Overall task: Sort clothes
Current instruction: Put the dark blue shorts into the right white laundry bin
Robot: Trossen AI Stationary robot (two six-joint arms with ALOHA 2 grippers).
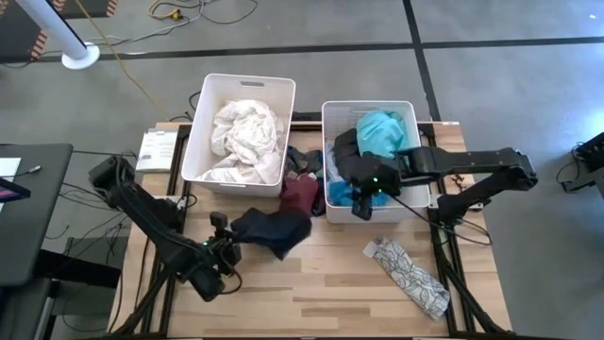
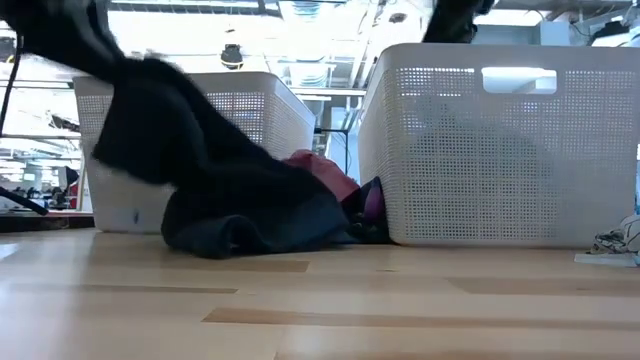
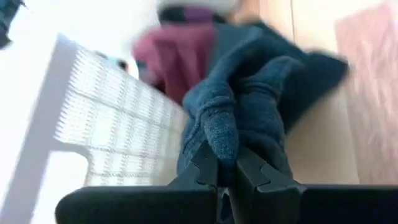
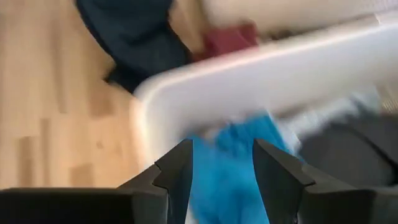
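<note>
The left gripper (image 1: 229, 251) is clamped shut on a fold of the navy garment (image 1: 272, 229), which lies on the wooden table (image 1: 321, 293) just in front of the left bin (image 1: 241, 127) and the gap beside it. In the left wrist view the dark cloth (image 3: 249, 106) bunches up right between the closed fingers (image 3: 208, 168), and in the low view one end of it (image 2: 150, 110) is lifted off the table while the rest slumps on the boards.

Using the left bin as the landmark: it holds a heap of white and cream clothes (image 1: 245, 137). The maroon garment (image 1: 300, 194) lies at its front right corner, touching the navy one, with a few more dark pieces (image 1: 307, 162) wedged in the gap between this bin and the right bin (image 1: 373, 156). The right bin, just to the right, holds a teal garment (image 1: 382, 130) and dark items.

The right gripper (image 1: 363, 201) hangs over the front part of the right bin — its fingers (image 4: 180, 171) stand apart with bright blue cloth (image 4: 230, 168) showing between them; whether they actually pinch it I cannot tell from the blur.

A white patterned garment (image 1: 408, 276) lies well to the right of the left bin, out on the table's front area — apart from everything else.
</note>
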